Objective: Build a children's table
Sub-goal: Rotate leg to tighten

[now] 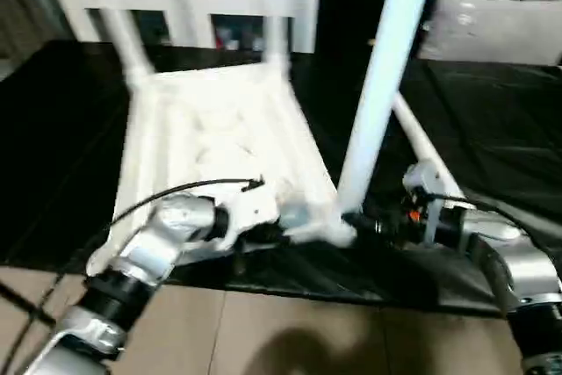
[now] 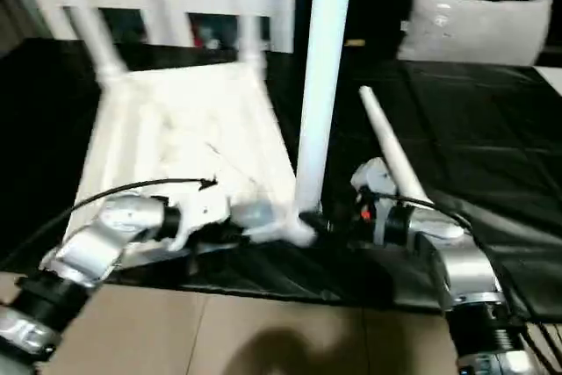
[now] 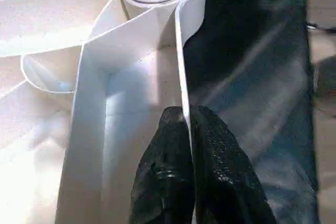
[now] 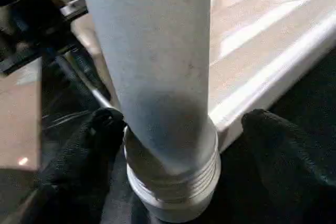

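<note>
Left gripper (image 3: 191, 145) pinched tight on a thin rim wall of the tabletop (image 1: 219, 138), which lies ribbed side up on the black surface (image 1: 492, 129). Right gripper (image 4: 178, 145) spread wide around the leg (image 4: 152, 51) base; contact unclear. Leg top cut off. Head views blurry.

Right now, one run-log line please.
left gripper: shut on white plastic tabletop rim | right gripper: open around white tubular leg base | fourth leg: loose

Left hand (image 3: 191, 171) pinched closed, right hand (image 4: 178, 156) spread wide.
</note>
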### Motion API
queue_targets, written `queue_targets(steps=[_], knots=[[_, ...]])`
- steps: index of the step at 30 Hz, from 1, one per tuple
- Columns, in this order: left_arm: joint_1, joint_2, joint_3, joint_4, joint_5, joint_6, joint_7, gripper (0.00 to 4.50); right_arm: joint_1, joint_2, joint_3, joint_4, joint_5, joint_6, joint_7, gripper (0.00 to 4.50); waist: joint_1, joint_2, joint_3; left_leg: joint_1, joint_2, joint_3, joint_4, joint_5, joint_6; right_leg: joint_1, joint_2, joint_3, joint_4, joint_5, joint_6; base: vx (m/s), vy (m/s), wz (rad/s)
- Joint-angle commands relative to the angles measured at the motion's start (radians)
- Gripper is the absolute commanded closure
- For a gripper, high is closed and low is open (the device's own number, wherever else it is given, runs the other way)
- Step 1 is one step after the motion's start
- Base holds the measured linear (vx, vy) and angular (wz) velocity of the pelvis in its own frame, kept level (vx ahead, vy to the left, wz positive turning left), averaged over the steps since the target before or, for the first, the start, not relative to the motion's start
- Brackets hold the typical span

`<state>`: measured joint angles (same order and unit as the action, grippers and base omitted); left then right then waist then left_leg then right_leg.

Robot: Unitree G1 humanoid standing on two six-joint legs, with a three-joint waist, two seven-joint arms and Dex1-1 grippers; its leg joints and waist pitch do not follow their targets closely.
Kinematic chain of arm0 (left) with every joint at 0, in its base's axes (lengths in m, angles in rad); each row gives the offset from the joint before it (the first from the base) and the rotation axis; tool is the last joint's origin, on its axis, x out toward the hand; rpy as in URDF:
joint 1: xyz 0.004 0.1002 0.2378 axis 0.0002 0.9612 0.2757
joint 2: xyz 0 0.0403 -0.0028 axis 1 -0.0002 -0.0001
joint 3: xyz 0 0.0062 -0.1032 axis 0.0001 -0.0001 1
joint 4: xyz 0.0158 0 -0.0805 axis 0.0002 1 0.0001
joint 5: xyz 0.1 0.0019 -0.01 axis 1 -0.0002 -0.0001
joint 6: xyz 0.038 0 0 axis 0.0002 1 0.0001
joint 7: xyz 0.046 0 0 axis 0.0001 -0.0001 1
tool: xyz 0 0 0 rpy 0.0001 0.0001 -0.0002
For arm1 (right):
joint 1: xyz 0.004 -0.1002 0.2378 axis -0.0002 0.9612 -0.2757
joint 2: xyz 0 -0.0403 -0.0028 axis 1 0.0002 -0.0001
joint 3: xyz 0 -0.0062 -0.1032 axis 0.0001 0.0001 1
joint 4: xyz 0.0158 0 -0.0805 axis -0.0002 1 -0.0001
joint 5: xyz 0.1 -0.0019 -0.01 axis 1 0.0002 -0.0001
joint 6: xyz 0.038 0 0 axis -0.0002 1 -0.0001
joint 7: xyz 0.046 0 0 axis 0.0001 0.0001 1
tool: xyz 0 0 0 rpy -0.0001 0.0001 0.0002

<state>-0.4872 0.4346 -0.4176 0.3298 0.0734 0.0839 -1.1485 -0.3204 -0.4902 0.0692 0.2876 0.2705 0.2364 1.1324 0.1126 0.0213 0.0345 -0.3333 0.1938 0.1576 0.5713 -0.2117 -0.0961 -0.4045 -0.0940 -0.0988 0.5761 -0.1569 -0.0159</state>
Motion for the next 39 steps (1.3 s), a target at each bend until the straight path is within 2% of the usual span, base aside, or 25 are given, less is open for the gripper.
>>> queue_targets(steps=[1, 4, 6, 7, 8, 9, 11, 14, 18, 20, 23, 28, 31, 32, 34, 35, 36, 37, 38, 39], knots=[[0.006, 0.017, -0.086, 0.033, 0.035, -0.019, -0.067, 4.5, -0.027, -0.014, 0.014, -0.006, 0.005, 0.004, 0.037, 0.91, -0.001, -0.013, -0.053, -0.013, 0.033, 0.006, -0.062, -0.137, 0.094, 0.058, -0.053, 0.048, -0.058, -0.271, -0.189, 0.0, 0.0, 0.0], [-0.003, 0.025, -0.099, 0.048, 0.04, -0.049, -0.092, 4.5, -0.033, -0.02, 0.036, -0.008, 0.006, 0.008, 0.078, 1.28, 0.002, -0.013, -0.052, -0.013, 0.032, 0.007, -0.061, -0.133, 0.092, 0.059, -0.053, 0.048, -0.055, -0.266, -0.193, 0.0, 0.0, 0.0], [-0.008, 0.028, -0.101, 0.061, 0.042, -0.072, -0.109, 4.5, -0.035, -0.025, 0.05, -0.009, 0.01, 0.011, 0.103, 1.3, 0.006, -0.013, -0.053, -0.014, 0.032, 0.007, -0.061, -0.131, 0.09, 0.059, -0.054, 0.048, -0.057, -0.278, -0.189, 0.0, 0.0, 0.0], [-0.008, 0.028, -0.101, 0.061, 0.042, -0.072, -0.109, 4.5, -0.035, -0.025, 0.05, -0.009, 0.01, 0.011, 0.103, 1.3, 0.006, -0.013, -0.053, -0.014, 0.032, 0.007, -0.061, -0.13, 0.089, 0.059, -0.054, 0.048, -0.057, -0.279, -0.188, 0.0, 0.0, 0.0], [-0.009, 0.028, -0.101, 0.064, 0.044, -0.076, -0.111, 4.5, -0.036, -0.026, 0.052, -0.011, 0.012, 0.011, 0.108, 1.6, 0.007, -0.014, -0.054, -0.014, 0.032, 0.007, -0.061, -0.127, 0.087, 0.06, -0.054, 0.048, -0.055, -0.272, -0.188, 0.0, 0.0, 0.0], [-0.009, 0.028, -0.1, 0.067, 0.045, -0.08, -0.113, 4.5, -0.036, -0.026, 0.053, -0.011, 0.013, 0.01, 0.112, 1.7, 0.007, -0.014, -0.054, -0.014, 0.033, 0.007, -0.06, -0.123, 0.087, 0.06, -0.055, 0.048, -0.054, -0.264, -0.19, 0.0, 0.0, 0.0], [-0.013, 0.027, -0.101, 0.082, 0.049, -0.095, -0.114, 4.5, -0.036, -0.027, 0.059, -0.014, 0.018, 0.017, 0.126, 1.7, 0.008, -0.014, -0.055, -0.014, 0.032, 0.007, -0.059, -0.117, 0.086, 0.06, -0.054, 0.048, -0.054, -0.258, -0.191, 0.0, 0.0, 0.0], [-0.015, 0.028, -0.102, 0.088, 0.049, -0.101, -0.116, 4.5, -0.03, -0.028, 0.063, -0.021, 0.021, 0.024, 0.135, 2.05, 0.012, -0.013, -0.055, -0.014, 0.032, 0.008, -0.059, -0.121, 0.087, 0.06, -0.053, 0.047, -0.054, -0.262, -0.19, 0.0, 0.0, 0.0], [-0.012, 0.028, -0.1, 0.092, 0.046, -0.106, -0.119, 4.5, -0.015, -0.03, 0.067, -0.038, 0.028, 0.039, 0.142, 2.25, 0.017, -0.014, -0.054, -0.012, 0.033, 0.008, -0.06, -0.127, 0.08, 0.059, -0.054, 0.048, -0.056, -0.285, -0.18, 0.0, 0.0, 0.0], [-0.005, 0.025, -0.095, 0.09, 0.038, -0.102, -0.123, 4.5, 0.002, -0.029, 0.072, -0.05, 0.034, 0.049, 0.144, 2.37, 0.021, -0.011, -0.055, -0.012, 0.033, 0.007, -0.06, -0.128, 0.077, 0.059, -0.054, 0.048, -0.056, -0.288, -0.175, 0.0, 0.0, 0.0], [0.003, 0.021, -0.089, 0.084, 0.028, -0.092, -0.127, 4.5, 0.019, -0.023, 0.072, -0.07, 0.05, 0.068, 0.139, 2.44, 0.025, -0.012, -0.056, -0.011, 0.034, 0.007, -0.06, -0.125, 0.076, 0.059, -0.054, 0.049, -0.054, -0.273, -0.175, 0.0, 0.0, 0.0], [0.02, -0.005, -0.066, 0.047, -0.005, -0.011, -0.108, 4.5, 0.048, 0.019, 0.057, -0.104, 0.053, 0.096, 0.053, 2.46, 0.024, -0.008, -0.054, -0.013, 0.034, 0.007, -0.062, -0.133, 0.067, 0.06, -0.054, 0.049, -0.056, -0.273, -0.178, 0.0, 0.0, 0.0], [0.026, -0.031, -0.046, 0.027, -0.011, 0.057, -0.059, 4.5, 0.056, 0.064, 0.049, -0.115, 0.017, 0.112, -0.062, 2.46, 0.015, -0.009, -0.048, -0.012, 0.028, 0.005, -0.07, -0.184, 0.044, 0.06, -0.053, 0.046, -0.068, -0.383, -0.14, 0.0, 0.0, 0.0], [0.026, -0.069, -0.02, 0.018, -0.02, 0.113, 0.004, 4.5, 0.051, 0.112, 0.039, -0.103, -0.019, 0.125, -0.175, 2.46, 0.012, -0.008, -0.047, -0.01, 0.026, 0.005, -0.071, -0.199, 0.043, 0.058, -0.052, 0.045, -0.074, -0.417, -0.128, 0.0, 0.0, 0.0], [0.015, -0.171, 0.047, 0.003, -0.044, 0.258, 0.165, 4.5, 0.037, 0.215, 0.021, -0.065, -0.096, 0.159, -0.41, 2.47, -0.008, -0.007, -0.037, -0.007, 0.022, 0.005, -0.072, -0.246, 0.01, 0.051, -0.051, 0.041, -0.086, -0.521, -0.098, 0.0, 0.0, 0.0], [0.011, -0.196, 0.061, 0.0, -0.052, 0.291, 0.2, 4.5, 0.032, 0.236, 0.017, -0.055, -0.108, 0.167, -0.455, 2.47, -0.019, -0.013, -0.037, -0.005, 0.014, 0.0, -0.069, -0.267, -0.001, 0.051, -0.053, 0.03, -0.1, -0.612, -0.059, -0.057, -0.002, -0.06], [0.005, -0.221, 0.074, -0.001, -0.058, 0.317, 0.233, 4.5, 0.024, 0.261, 0.009, -0.038, -0.117, 0.176, -0.505, 2.49, -0.032, -0.011, -0.036, -0.005, 0.007, -0.003, -0.067, -0.283, -0.005, 0.049, -0.052, 0.021, -0.111, -0.673, -0.024, -0.058, 0.008, -0.12], [-0.01, -0.276, 0.102, 0.001, -0.069, 0.356, 0.298, 4.5, -0.004, 0.313, -0.013, 0.015, -0.134, 0.176, -0.612, 2.5, -0.038, -0.013, -0.035, -0.008, 0.004, -0.006, -0.065, -0.297, 0.0, 0.049, -0.05, 0.015, -0.116, -0.693, -0.005, -0.058, 0.008, -0.12], [-0.011, -0.282, 0.105, 0.001, -0.07, 0.361, 0.306, 4.5, -0.007, 0.319, -0.015, 0.021, -0.137, 0.175, -0.624, 2.5, -0.051, -0.009, -0.034, -0.005, 0.001, -0.006, -0.061, -0.32, 0.007, 0.041, -0.048, 0.01, -0.129, -0.714, 0.011, 0.0, 0.0, 0.0], [-0.022, -0.317, 0.122, 0.005, -0.074, 0.379, 0.349, 4.5, -0.028, 0.348, -0.029, 0.06, -0.149, 0.169, -0.694, 2.5, -0.062, -0.006, -0.038, -0.001, 0.001, -0.011, -0.059, -0.338, 0.014, 0.041, -0.048, 0.002, -0.132, -0.697, 0.008, 0.0, 0.0, 0.0]])
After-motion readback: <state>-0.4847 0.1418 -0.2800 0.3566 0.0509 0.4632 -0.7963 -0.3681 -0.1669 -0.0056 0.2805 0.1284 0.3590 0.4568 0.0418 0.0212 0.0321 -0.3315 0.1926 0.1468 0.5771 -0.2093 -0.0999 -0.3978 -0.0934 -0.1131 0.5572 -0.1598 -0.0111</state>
